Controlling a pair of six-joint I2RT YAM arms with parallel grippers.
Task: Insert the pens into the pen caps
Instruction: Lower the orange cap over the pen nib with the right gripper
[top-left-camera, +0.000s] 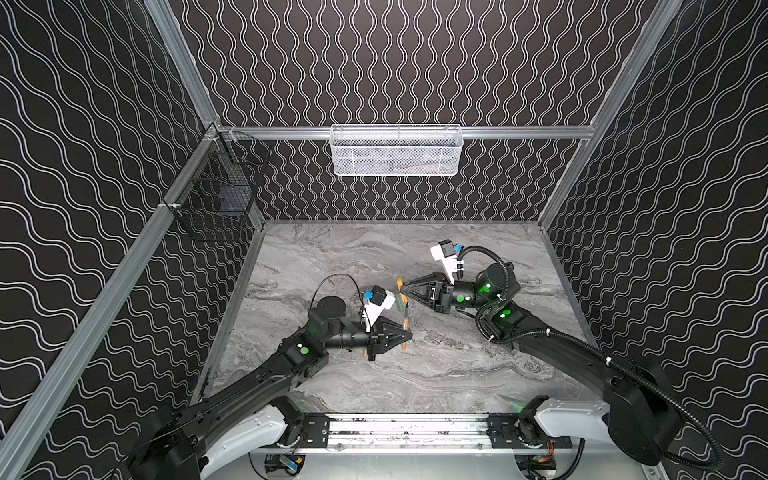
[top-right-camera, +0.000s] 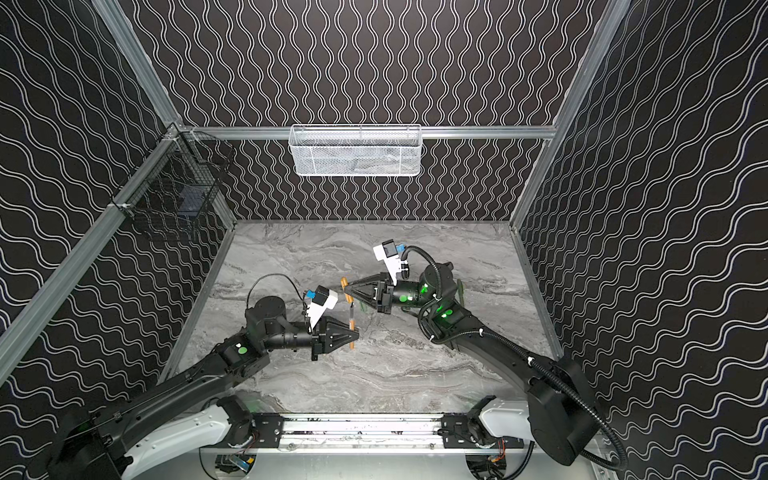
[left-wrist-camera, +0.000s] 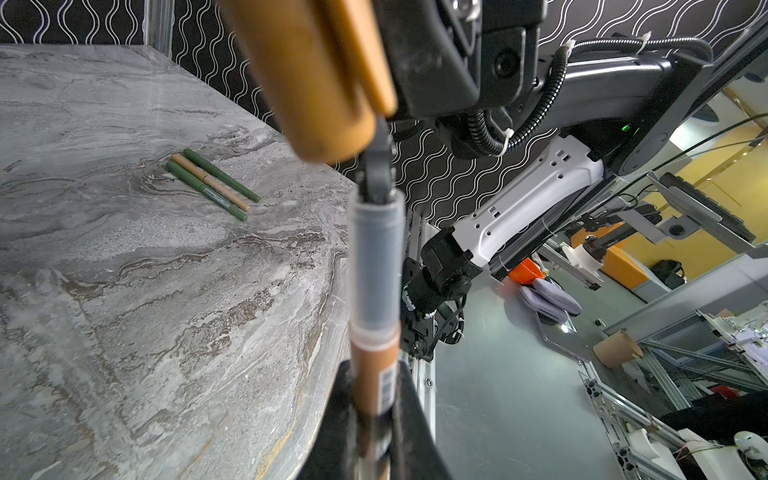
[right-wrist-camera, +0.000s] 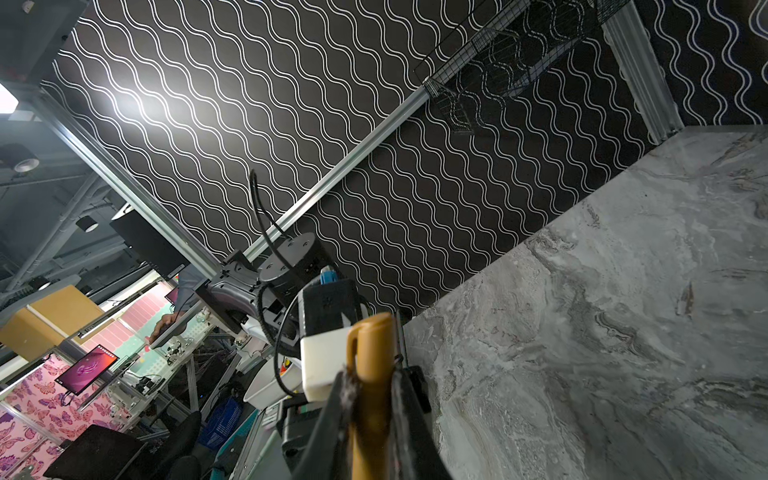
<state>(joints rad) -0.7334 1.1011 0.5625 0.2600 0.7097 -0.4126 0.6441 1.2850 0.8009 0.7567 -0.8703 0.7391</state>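
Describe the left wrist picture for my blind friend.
The left tool grips a tan-orange pen, its dark tip aimed at a tan-orange pen cap close ahead. Three more pens lie side by side on the marble table.

Smooth grey marble-look surface (top-left-camera: 415, 374). Matt tan plastic pen (left-wrist-camera: 376, 291) with translucent smoky section. Smooth tan plastic cap (left-wrist-camera: 316, 75), slight sheen. White metal mesh basket (top-left-camera: 395, 158) above the surface; brushed aluminium rails (top-left-camera: 498, 132).
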